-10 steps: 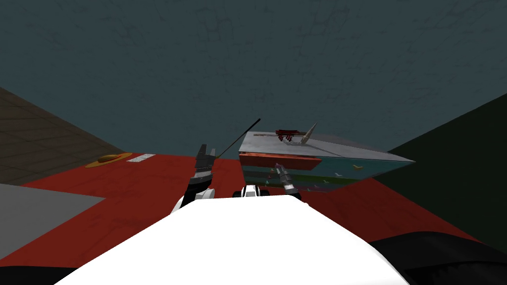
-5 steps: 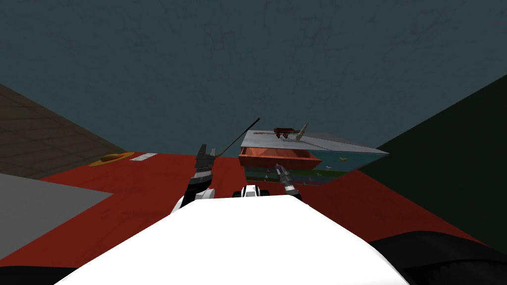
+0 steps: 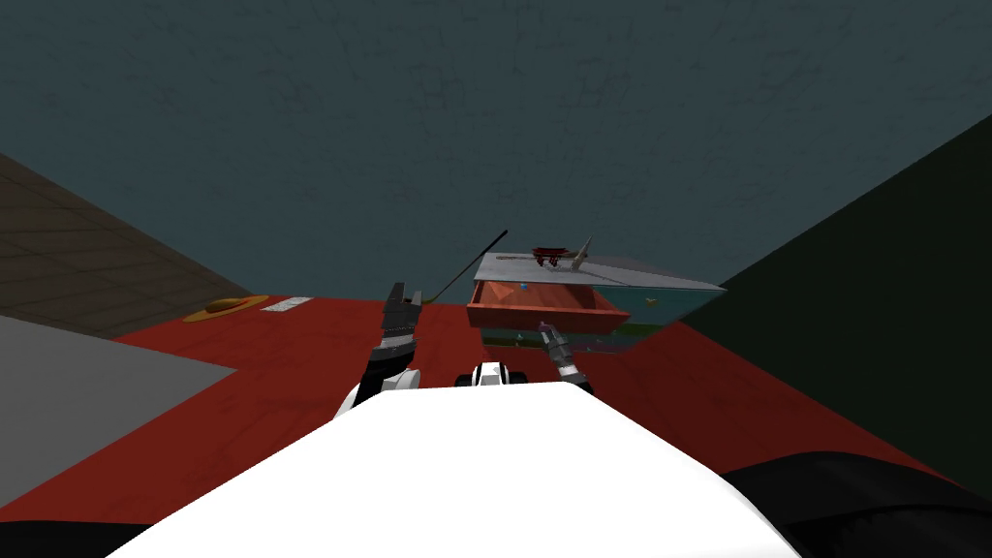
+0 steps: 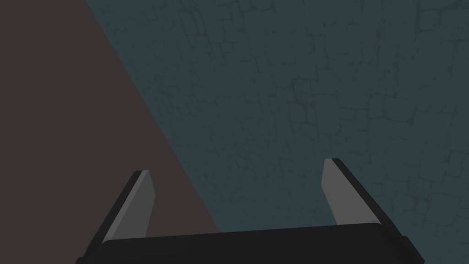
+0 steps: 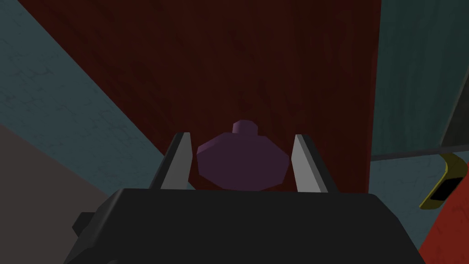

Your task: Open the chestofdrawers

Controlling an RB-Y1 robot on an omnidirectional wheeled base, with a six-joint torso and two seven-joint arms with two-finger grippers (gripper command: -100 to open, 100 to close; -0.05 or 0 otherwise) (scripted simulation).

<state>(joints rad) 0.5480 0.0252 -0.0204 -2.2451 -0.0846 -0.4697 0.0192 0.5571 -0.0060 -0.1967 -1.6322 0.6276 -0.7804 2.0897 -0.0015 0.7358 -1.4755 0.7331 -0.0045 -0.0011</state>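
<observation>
The chest of drawers (image 3: 630, 275) has a grey top and stands on the red floor ahead, right of centre. Its upper drawer (image 3: 542, 315), reddish brown, is pulled well out, and a small blue item lies inside. My right gripper (image 3: 549, 336) is at the drawer's front. In the right wrist view the right gripper (image 5: 240, 135) is open around a purple knob (image 5: 242, 160) that sticks out from the dark red drawer front (image 5: 256, 68). My left gripper (image 3: 404, 294) is raised to the left, apart from the chest; its fingers (image 4: 142, 201) stand open with nothing between them.
A dark red object (image 3: 548, 254) and a grey pointed one (image 3: 581, 252) sit on the chest top. A thin dark rod (image 3: 475, 266) leans at the chest's left. A yellow hat-like thing (image 3: 225, 307) and a white flat piece (image 3: 284, 305) lie far left.
The drawer has slid further out with my right gripper on its knob, showing more of its inside. The whole view has shifted; the chest looks smaller as I back away.
</observation>
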